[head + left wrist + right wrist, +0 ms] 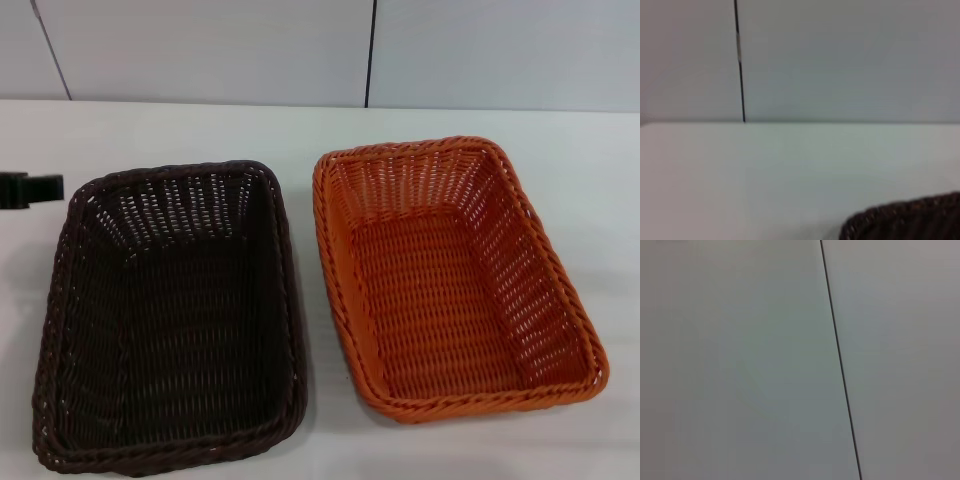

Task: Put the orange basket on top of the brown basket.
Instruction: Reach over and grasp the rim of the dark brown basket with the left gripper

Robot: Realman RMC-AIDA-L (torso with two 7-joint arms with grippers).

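Observation:
The orange basket [455,275] sits empty on the white table [300,130] at the right in the head view. The brown basket [170,315] sits empty beside it on the left, a small gap between them. A corner of the brown basket's rim shows in the left wrist view [910,220]. My left gripper [28,188] shows as a black tip at the left edge of the head view, just left of the brown basket's far corner and apart from it. My right gripper is out of view.
A grey panelled wall [300,50] with dark seams runs along the table's far edge. Bare table surface lies beyond both baskets and to the right of the orange one. The right wrist view shows only the wall with one seam [840,365].

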